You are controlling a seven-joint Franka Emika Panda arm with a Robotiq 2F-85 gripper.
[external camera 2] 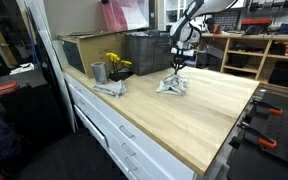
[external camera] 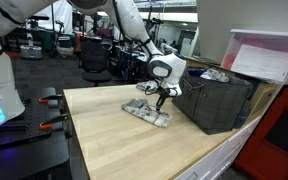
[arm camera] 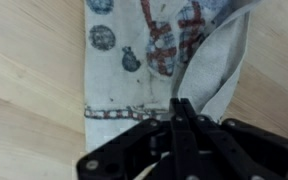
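Fingers (arm camera: pixel 181 110) fully shut, pinching a fold of the white cloth w/ red & blue prints (arm camera: pixel 134 60). The cloth lies crumpled mid light wooden table (external camera: pixel 114 140), toward the edge by the dark grey plastic crate (external camera: pixel 219 100). Judgement: firm pinch, slow straight lift, so fabric doesn't slip.

We see an arm (external camera: pixel 134 28) built of smooth, rounded white shells, with darker bands where the segments join. Its wrist (external camera: pixel 165 68) is a thick white drum with a round pale face. The gripper (arm camera: pixel 181 104) is matte black all over, with slim fingers (arm camera: pixel 174 126) carried on angular link bars.
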